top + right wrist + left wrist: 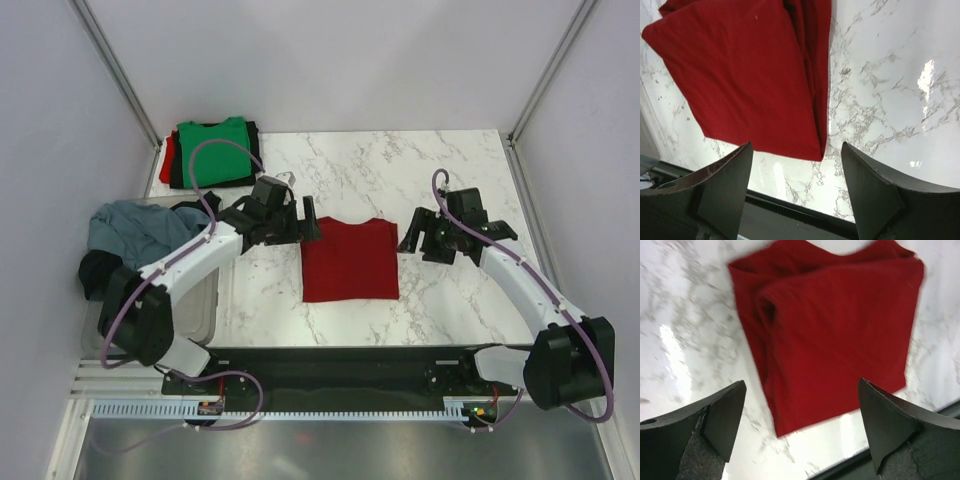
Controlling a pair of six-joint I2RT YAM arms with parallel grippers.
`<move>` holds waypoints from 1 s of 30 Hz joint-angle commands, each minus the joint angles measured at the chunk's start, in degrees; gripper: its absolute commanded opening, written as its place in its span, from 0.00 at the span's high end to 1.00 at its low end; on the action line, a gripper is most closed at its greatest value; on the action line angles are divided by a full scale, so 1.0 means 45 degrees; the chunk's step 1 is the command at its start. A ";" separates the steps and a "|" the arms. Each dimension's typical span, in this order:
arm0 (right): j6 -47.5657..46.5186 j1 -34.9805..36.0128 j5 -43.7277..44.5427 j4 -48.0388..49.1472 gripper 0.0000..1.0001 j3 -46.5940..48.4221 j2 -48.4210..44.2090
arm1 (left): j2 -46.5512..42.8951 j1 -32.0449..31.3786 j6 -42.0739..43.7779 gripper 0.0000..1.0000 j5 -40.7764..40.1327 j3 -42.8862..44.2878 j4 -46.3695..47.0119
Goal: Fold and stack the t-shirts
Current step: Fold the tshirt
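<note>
A dark red t-shirt (349,260) lies folded into a flat rectangle on the marble table (400,170); it also shows in the left wrist view (835,335) and the right wrist view (750,75). My left gripper (306,222) is open and empty, just left of the shirt's far left corner. My right gripper (418,238) is open and empty, just right of the shirt's right edge. A stack of folded shirts stands at the far left: a bright green one (213,152) on top, black (254,135) and red (167,158) beneath. A grey-blue shirt (135,228) and a black one (93,272) lie crumpled in the tub.
A clear plastic tub (205,310) sits at the left edge, beside the left arm. White walls enclose the table on three sides. A black rail (350,365) runs along the near edge.
</note>
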 commanded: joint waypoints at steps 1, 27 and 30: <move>0.0181 0.0235 -0.0764 -0.0444 0.21 -0.0632 -0.0849 | 0.1498 0.1027 0.1853 0.00 0.0701 -0.0178 0.2080; -0.0404 0.0743 -0.0766 -0.0425 0.21 -0.2332 -0.0968 | 0.8589 0.3040 0.3105 0.36 0.4937 0.2400 0.5269; -0.0443 0.0724 -0.0708 -0.0327 0.21 -0.2410 -0.0831 | 0.8474 0.3020 0.2890 0.37 0.5251 0.2108 0.5621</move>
